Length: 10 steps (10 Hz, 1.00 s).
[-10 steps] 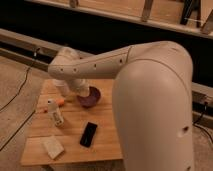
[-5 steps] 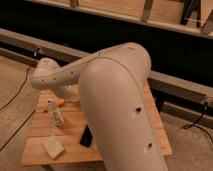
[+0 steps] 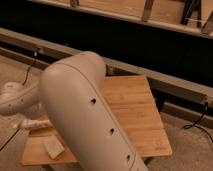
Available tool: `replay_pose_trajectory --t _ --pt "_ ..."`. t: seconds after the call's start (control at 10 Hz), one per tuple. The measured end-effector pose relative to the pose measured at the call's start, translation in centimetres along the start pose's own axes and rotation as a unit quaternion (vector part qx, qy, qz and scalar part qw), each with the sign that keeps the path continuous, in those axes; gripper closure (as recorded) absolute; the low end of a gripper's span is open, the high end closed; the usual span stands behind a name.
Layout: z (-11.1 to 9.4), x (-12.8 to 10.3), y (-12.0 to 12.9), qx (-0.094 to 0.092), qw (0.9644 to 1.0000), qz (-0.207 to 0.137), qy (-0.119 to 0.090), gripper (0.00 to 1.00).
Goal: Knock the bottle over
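The robot's big pale arm (image 3: 85, 115) fills the middle of the view and hides most of the wooden surface (image 3: 135, 110). The claw is not visible; it presumably lies behind the arm, off its left end, so its state cannot be told. A whitish shape (image 3: 34, 123) just left of the arm, above the beige sponge block (image 3: 53, 147), may be the bottle, seemingly lying lengthwise left to right. No label or writing is readable.
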Motion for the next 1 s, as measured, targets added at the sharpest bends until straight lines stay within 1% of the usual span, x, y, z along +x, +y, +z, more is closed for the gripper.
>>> replay_pose_trajectory --t 0.1,0.2,0.3,0.4,0.5,0.6,0.7,0.8,0.9,1.0 --pt "-3.1 -2.4 3.0 -0.042 0.9974 -0.020 -0.056 1.00" --pt "-5.6 -3.7 3.6 -0.065 0.9932 -0.021 -0.094 1.00" --pt "-9.4 -5.0 2.2 -0.087 0.9850 -0.006 -0.149 1.00" --pt "-12.1 -5.1 -0.7 -0.095 0.9782 0.022 -0.183 1.00" --pt "-13.3 -4.6 -2.9 -0.094 0.9751 0.042 -0.197 1.00" --pt "-14.1 -3.2 -6.2 -0.086 0.9733 0.070 -0.201 1.00" --pt "-13.9 -2.1 -7.7 -0.080 0.9743 0.085 -0.193 1.00" --pt "-13.2 -0.8 -9.0 -0.072 0.9774 0.098 -0.173 1.00" --pt "-12.2 0.2 -9.7 -0.066 0.9807 0.110 -0.148 1.00" --pt "-12.0 0.5 -9.9 -0.064 0.9816 0.112 -0.140 1.00"
